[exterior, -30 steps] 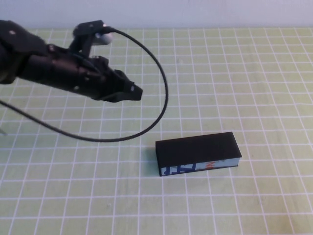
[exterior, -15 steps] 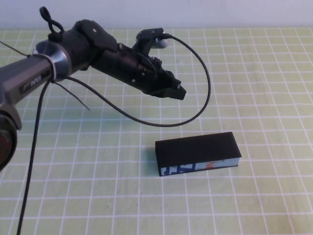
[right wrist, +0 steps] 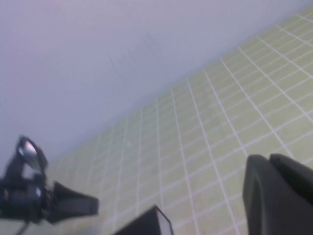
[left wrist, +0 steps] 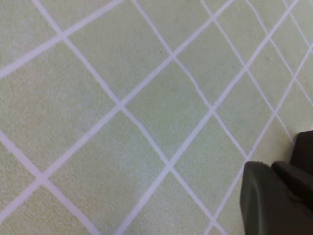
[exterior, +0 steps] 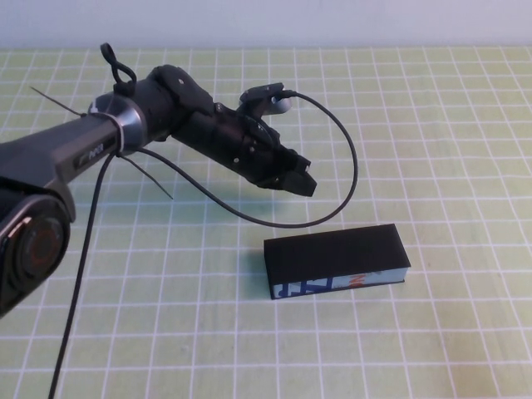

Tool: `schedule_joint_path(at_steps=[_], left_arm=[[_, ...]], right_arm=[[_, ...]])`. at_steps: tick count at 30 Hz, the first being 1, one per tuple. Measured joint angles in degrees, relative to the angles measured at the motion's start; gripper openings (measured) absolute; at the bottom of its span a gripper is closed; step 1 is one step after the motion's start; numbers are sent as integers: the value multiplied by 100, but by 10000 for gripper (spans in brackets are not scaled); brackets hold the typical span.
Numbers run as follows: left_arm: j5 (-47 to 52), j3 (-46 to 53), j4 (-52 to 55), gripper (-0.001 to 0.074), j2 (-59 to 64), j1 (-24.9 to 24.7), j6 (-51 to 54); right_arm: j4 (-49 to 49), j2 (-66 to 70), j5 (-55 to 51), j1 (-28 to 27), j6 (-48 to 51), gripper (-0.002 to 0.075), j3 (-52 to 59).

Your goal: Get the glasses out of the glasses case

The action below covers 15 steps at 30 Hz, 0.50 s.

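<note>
**Left gripper hanging above and behind the shut glasses case**

Over the green gridded mat [exterior: 449,150], we are holding our left arm [exterior: 166,112] stretched out from the left side of the high view, its black body angling down and to the right. Our left gripper [exterior: 299,179] is hanging in the air at the end of it, its fingers drawn together into a single dark tip with no gap showing between them and nothing held. A black cable [exterior: 345,179] is looping from the wrist camera [exterior: 270,98] out past the gripper and back under the arm.

Nearer to us and slightly to the right of that tip, the glasses case [exterior: 337,259] is lying flat on the mat, its long side running left to right, its lid down. Its white front strip with blue and orange print is facing our side. The gripper tip and the case are apart, with a strip of bare mat and the low curve of the cable showing between them in the high view. We are seeing no glasses; the case is closed.

From the left wrist view we are looking at mat squares, with a dark finger [left wrist: 274,200] at the corner. From the right wrist view, our right gripper [right wrist: 281,196] is showing only as a dark edge, and we cannot tell whether it is open or closed; a corner of the case and the left gripper are appearing low in that picture.
</note>
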<state>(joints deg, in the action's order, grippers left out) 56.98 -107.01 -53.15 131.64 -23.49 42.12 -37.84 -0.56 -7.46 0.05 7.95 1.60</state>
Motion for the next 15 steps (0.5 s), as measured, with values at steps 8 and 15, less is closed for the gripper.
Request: schedule_joint_path(at_steps=[8,15], left_arm=[[82,-119,-182,-3,375,0,-170],[186,-185,-139,-3,508,0,-293]], right_arm=[[-1590,0,-22,0,93,-18,-51],[-1514,843,-1877,0,115,-18,-1180]])
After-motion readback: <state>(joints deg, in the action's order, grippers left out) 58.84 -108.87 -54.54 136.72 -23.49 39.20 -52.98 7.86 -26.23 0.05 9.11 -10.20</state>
